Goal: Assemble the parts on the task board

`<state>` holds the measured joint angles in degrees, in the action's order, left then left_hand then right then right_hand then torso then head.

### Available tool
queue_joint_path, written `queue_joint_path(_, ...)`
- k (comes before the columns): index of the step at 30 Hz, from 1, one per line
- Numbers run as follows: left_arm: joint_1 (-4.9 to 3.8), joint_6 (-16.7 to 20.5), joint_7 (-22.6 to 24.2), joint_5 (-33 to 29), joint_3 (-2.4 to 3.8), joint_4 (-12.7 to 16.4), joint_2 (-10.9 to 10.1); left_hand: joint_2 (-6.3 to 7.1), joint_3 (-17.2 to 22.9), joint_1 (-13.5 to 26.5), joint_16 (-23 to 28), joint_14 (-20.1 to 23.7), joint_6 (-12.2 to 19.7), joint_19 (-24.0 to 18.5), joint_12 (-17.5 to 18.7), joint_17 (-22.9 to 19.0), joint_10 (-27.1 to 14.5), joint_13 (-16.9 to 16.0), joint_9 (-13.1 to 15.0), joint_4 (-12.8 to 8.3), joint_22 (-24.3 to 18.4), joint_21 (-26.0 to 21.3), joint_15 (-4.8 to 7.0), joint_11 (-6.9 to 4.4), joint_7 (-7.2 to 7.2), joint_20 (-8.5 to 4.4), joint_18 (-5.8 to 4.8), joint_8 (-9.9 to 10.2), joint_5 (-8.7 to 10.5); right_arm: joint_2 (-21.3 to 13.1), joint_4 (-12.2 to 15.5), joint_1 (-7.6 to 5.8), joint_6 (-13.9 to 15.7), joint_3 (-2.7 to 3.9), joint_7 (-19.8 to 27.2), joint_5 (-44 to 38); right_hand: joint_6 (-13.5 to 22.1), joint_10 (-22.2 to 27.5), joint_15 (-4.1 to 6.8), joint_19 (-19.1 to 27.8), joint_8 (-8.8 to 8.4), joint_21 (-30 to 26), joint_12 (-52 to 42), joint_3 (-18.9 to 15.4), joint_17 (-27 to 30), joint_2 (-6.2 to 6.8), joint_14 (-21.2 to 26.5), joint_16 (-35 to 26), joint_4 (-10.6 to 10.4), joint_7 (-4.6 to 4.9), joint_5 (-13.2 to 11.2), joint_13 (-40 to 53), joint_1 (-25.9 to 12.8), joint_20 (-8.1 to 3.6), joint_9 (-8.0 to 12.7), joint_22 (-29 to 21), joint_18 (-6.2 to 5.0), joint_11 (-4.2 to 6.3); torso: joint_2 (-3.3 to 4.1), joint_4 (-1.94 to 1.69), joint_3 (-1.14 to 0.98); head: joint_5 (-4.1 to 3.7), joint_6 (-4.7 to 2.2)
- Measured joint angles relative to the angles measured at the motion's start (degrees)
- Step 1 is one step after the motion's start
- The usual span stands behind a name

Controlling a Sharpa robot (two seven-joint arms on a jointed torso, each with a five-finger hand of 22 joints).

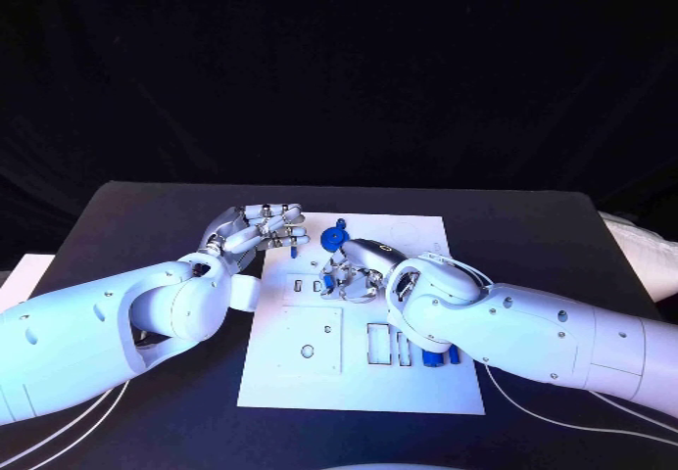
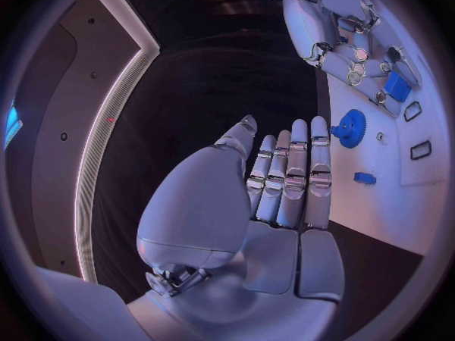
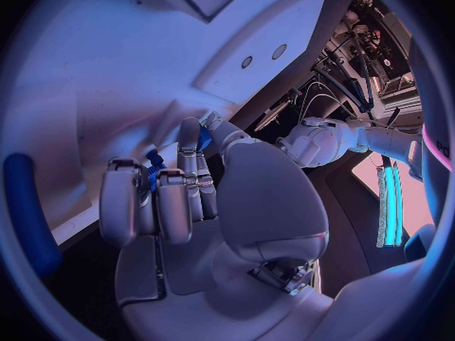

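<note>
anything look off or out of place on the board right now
Nothing stands out. The task board lies flat and square on the table, the blue gear sits near its far edge, and the right hand holds a small blue part.

- The left arm (image 1: pixel 114 328) comes in from the near left, its forearm angled toward the middle of the table.
- The left hand (image 1: pixel 258 229) is raised, palm open, fingers straight and side by side, holding nothing; the wrist view shows the same flat hand (image 2: pixel 284 178).
- The right arm (image 1: pixel 551 333) reaches in from the near right.
- The right hand (image 1: pixel 361 266) points down with its fingers (image 3: pixel 180 197) curled in, pinching a small blue piece.
</note>
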<state>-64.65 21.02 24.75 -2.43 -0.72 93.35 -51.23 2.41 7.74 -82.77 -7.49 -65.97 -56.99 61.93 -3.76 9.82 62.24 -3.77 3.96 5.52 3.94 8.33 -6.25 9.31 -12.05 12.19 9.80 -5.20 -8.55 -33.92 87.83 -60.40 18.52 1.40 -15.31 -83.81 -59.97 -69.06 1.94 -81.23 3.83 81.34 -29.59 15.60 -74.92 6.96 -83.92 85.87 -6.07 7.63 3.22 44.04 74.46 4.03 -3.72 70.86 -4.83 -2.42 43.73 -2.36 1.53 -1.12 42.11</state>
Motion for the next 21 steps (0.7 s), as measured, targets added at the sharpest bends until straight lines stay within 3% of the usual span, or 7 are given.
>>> queue_joint_path(7,-0.01,-0.01,-0.02,-0.01,0.0,0.0,0.0,0.0,0.0,0.0,0.0,0.0,0.0,0.0,0.0,0.0,0.0,0.0,0.0,0.0,0.0,0.0,0.0,0.0,0.0,0.0,0.0,0.0,0.0,-0.04,-0.01,0.16,1.32,-0.16,-0.2,-0.04,1.02,-0.2,0.0,0.0,-0.1,0.0,0.0,-1.45,0.01,-0.24,0.0,-0.01,-0.3,0.1,0.0,0.07,-0.34,0.0,-0.05,0.33,0.0,-0.2,0.0,0.02,0.0,-0.04,0.0)
queue_joint_path(16,0.0,-0.03,-0.04,-0.02,0.0,-0.04,0.05,0.0,0.0,0.0,0.0,0.0,0.0,0.0,0.0,-0.01,0.0,0.0,0.0,0.0,0.0,0.0,0.0,0.0,0.0,0.0,0.0,0.0,0.0,-0.53,0.74,0.46,4.53,-0.31,-0.21,-0.11,2.12,-0.2,0.0,0.0,-0.09,0.0,-0.54,-2.87,0.01,0.45,0.0,-0.01,-0.41,0.4,0.0,0.52,-0.11,0.0,0.0,0.41,0.0,-0.21,-0.01,-0.02,-0.01,-0.14,-0.1)
queue_joint_path(21,0.01,-0.07,-0.05,-0.02,0.0,-0.2,0.11,0.0,0.0,0.0,0.0,0.0,0.0,0.0,0.0,-0.01,0.0,0.0,0.0,0.0,0.0,0.0,0.0,0.0,0.0,0.0,0.0,0.0,0.0,-1.82,2.48,0.5,6.6,-0.19,0.65,-0.12,2.42,-0.2,-0.13,-0.21,-0.09,0.0,-1.45,-4.78,0.01,1.2,-0.13,0.0,-0.76,0.29,0.0,0.98,0.21,0.2,0.0,0.4,0.0,-0.21,-0.02,-0.02,-0.04,-0.15,-0.11)
